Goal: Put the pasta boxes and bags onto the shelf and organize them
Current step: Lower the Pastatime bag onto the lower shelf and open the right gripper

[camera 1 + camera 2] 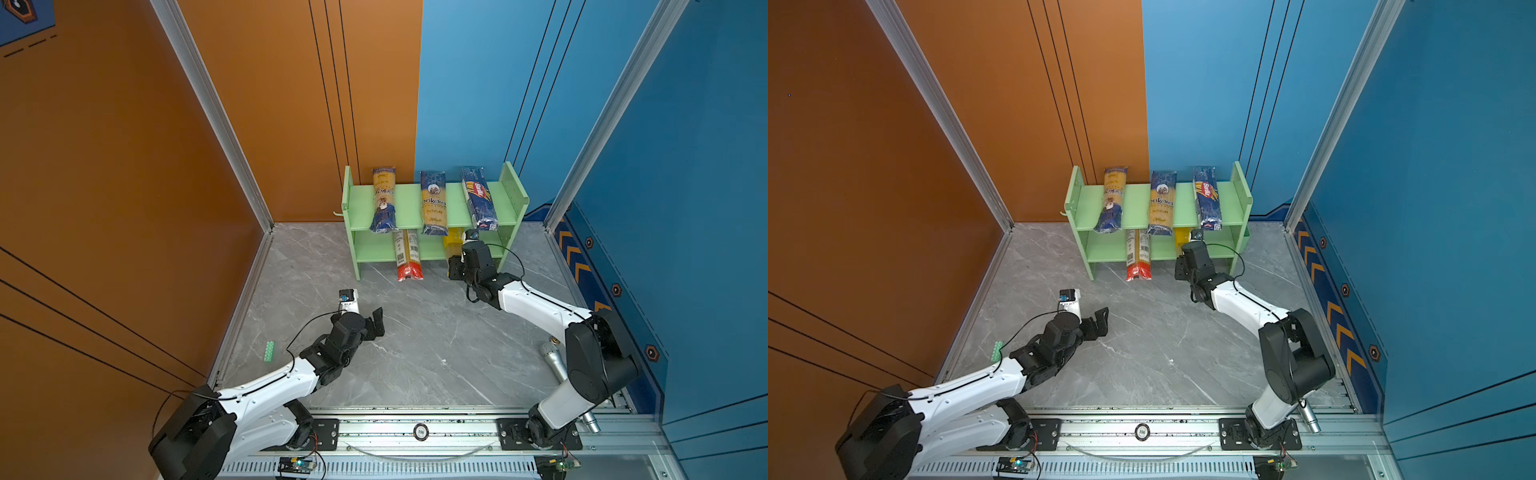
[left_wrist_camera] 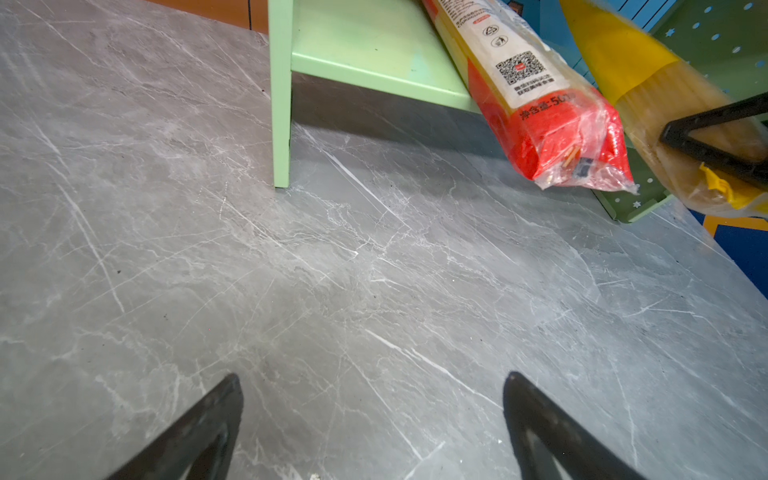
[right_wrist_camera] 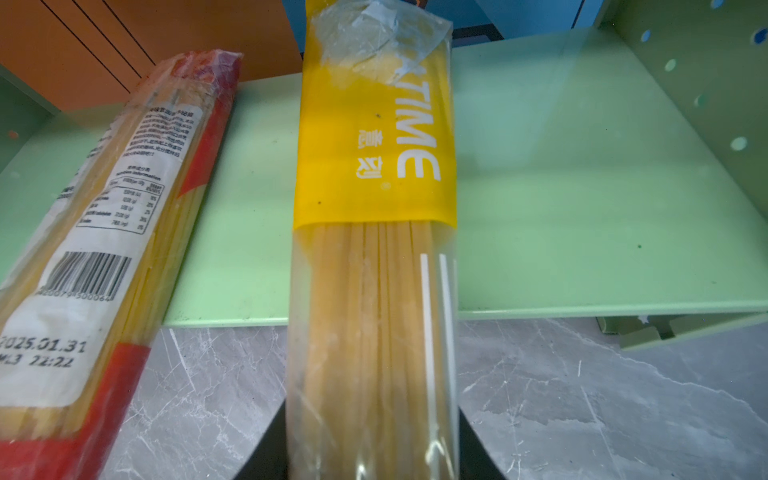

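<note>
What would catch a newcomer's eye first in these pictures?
The light green shelf at the back stands out, with three spaghetti packets lying across its top tier. At its lower tier the right gripper is shut on the yellow-ended packet, beside the red-ended packet that sticks out in front. The left gripper hangs open over the grey floor.

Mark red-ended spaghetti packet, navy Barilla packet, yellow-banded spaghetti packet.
red-ended spaghetti packet [image 1: 406, 251]: in a top view, white label.
navy Barilla packet [image 1: 480, 198]: in a top view, middle, by logo.
yellow-banded spaghetti packet [image 3: 370, 257]: right wrist view, strands below band.
</note>
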Motion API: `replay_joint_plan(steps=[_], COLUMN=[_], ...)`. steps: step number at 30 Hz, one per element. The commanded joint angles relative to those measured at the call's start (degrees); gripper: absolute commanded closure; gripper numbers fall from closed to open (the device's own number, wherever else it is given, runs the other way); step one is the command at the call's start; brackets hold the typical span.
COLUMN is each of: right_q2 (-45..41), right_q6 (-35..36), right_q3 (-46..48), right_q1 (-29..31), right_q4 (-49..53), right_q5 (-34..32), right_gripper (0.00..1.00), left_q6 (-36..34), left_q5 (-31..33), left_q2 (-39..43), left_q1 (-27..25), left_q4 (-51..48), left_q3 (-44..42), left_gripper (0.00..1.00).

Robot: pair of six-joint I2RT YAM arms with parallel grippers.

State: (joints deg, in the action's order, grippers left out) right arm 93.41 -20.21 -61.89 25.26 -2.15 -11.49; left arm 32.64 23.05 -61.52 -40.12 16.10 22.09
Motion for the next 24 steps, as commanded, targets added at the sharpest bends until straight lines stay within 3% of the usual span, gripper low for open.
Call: replay_joint_plan(steps=[1, 18, 24], right_q2=[-1.2, 0.6, 1.2], right_q6=[1.5, 1.5, 1.4], right_q3=[-4.1, -3.0, -2.8], right_q1=[-0.7, -1.1, -1.1], right_q4=[-9.8, -11.2, -11.3], right_q5=[-0.5, -0.6, -0.7], right_gripper=[1.00, 0.84, 0.70], left_q6=[-0.2, -0.1, -0.1], left_q5=[-0.8, -0.8, -0.8], left_q2=[0.0, 0.1, 0.0], left_q1=[0.5, 0.7, 0.8], left_q4=[0.7, 0.7, 0.7], left_q3=[-0.6, -0.8, -0.7], left_gripper=[0.02, 0.02, 0.02])
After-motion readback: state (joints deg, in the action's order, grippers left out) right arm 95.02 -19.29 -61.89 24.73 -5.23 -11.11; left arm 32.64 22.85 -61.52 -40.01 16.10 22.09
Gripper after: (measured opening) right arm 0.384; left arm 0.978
